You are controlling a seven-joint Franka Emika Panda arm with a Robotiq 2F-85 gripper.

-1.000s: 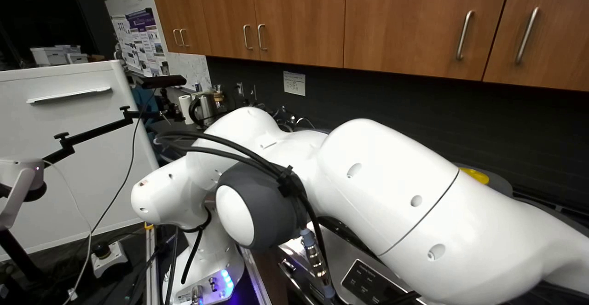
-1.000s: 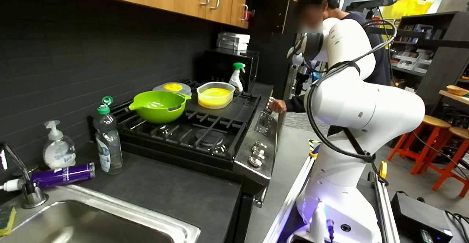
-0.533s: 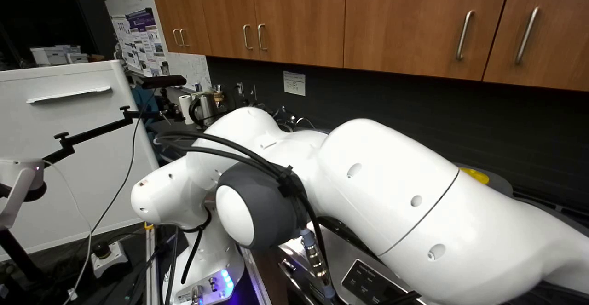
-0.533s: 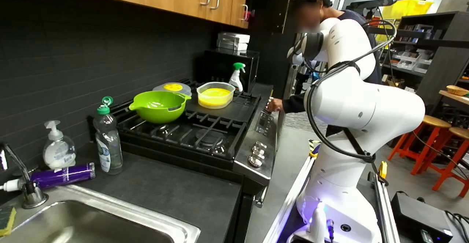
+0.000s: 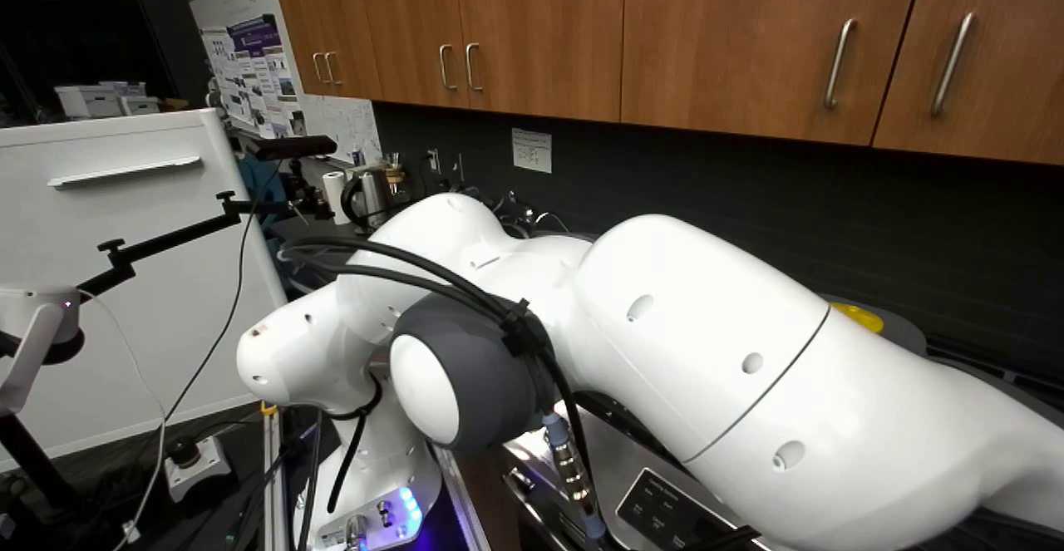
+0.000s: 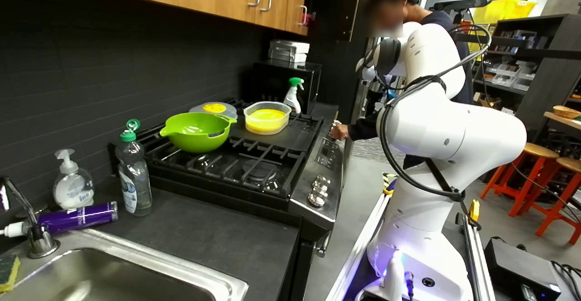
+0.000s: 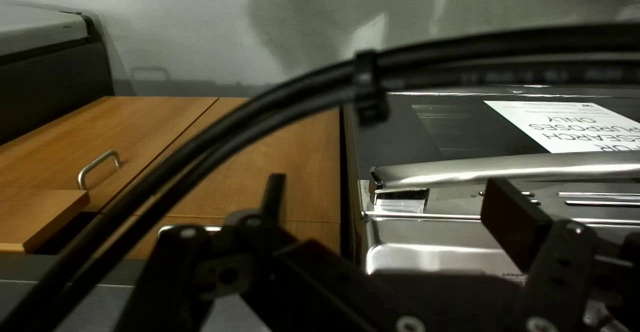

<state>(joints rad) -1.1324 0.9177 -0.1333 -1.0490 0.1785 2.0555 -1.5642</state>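
Note:
My gripper (image 7: pixel 390 202) is open and empty in the wrist view, its two dark fingers wide apart. Beyond the fingers is the steel oven front with its long handle (image 7: pixel 500 168); I see no contact. The wooden cabinet doors (image 7: pixel 295 172) lie behind the left finger. In both exterior views the white arm shows, but the gripper cannot be made out. In an exterior view a person's hand (image 6: pixel 339 132) is at a knob on the stove's front panel. A green bowl (image 6: pixel 197 133) and a clear tub with yellow inside (image 6: pixel 267 118) stand on the stove (image 6: pixel 313 174).
A clear lid (image 6: pixel 231 111) and a spray bottle (image 6: pixel 293 96) stand near the tub. A soap bottle (image 6: pixel 135 178), a purple bottle (image 6: pixel 79 217) and a sink (image 6: pixel 150 269) are nearer. The person (image 6: pixel 438 19) stands behind the arm. Black cables (image 7: pixel 310 89) cross the wrist view.
The person's head moves a little away and back, and the hand at the stove knob shifts slightly. The arm and the objects on the stove have not visibly moved.

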